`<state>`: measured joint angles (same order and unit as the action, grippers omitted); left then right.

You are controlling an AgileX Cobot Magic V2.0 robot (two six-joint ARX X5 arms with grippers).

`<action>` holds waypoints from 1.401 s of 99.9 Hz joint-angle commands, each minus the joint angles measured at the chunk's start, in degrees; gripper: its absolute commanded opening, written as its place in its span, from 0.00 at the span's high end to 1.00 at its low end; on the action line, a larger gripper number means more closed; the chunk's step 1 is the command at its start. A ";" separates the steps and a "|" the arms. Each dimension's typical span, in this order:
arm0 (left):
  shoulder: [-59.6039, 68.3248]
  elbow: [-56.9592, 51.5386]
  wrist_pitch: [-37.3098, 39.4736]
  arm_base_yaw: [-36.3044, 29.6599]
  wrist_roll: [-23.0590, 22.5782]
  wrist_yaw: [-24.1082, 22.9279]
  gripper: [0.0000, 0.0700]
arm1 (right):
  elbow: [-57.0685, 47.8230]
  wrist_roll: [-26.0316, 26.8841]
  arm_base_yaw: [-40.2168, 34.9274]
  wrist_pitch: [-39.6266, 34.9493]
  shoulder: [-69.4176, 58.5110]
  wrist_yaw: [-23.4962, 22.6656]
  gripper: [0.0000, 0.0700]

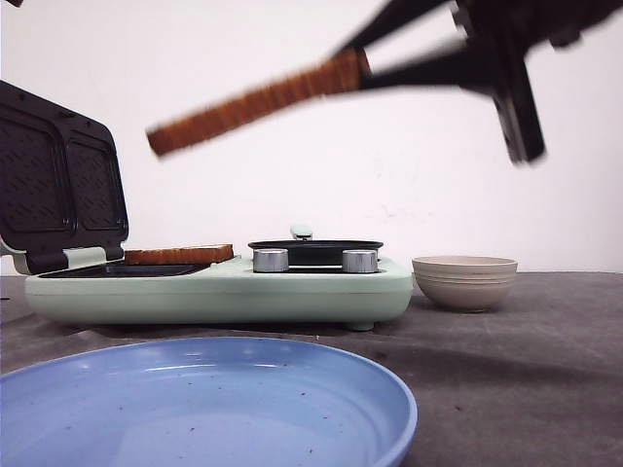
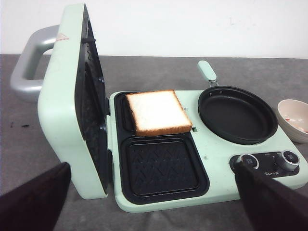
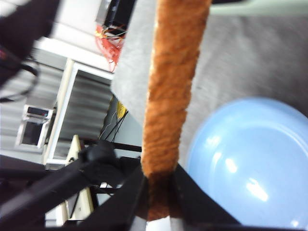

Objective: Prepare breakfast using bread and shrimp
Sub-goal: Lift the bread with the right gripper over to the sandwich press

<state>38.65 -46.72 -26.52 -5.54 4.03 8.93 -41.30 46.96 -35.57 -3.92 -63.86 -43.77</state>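
Between the right gripper [image 1: 375, 60] jaws: bread slice [image 1: 255, 102] (edge-on, airborne).

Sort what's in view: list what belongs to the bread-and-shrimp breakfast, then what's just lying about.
In the job:
- bread slice in the right claw
- bread slice on the sandwich plate
- shrimp in the beige bowl
- green breakfast maker

Lying about:
- blue plate, empty
- frying pan, empty
- left claw, holding nothing

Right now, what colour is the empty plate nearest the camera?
Light blue plate, clearest in the front view.
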 commanded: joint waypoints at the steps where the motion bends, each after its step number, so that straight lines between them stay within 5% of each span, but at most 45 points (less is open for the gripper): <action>1: 0.20 -0.46 0.87 -0.15 0.35 -0.09 0.00 | -4.63 -4.00 -0.28 -2.25 -2.29 -0.31 1.00; 47: -1.22 -0.46 3.06 0.79 -0.15 -2.69 0.00 | -33.59 -15.39 -0.22 -16.35 -24.87 -1.18 1.00; 102: -1.31 -0.46 3.85 2.71 -0.13 -3.06 0.00 | -54.75 -14.78 -0.20 -16.13 -50.40 -3.61 1.00; 140: -1.29 -0.46 3.87 2.69 -0.11 -3.08 0.00 | -58.14 -9.88 -1.97 -10.51 -58.36 -4.20 1.00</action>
<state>37.32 -46.72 -23.53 -2.87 3.99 5.96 -97.71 35.22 -36.45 -16.43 -120.46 -47.81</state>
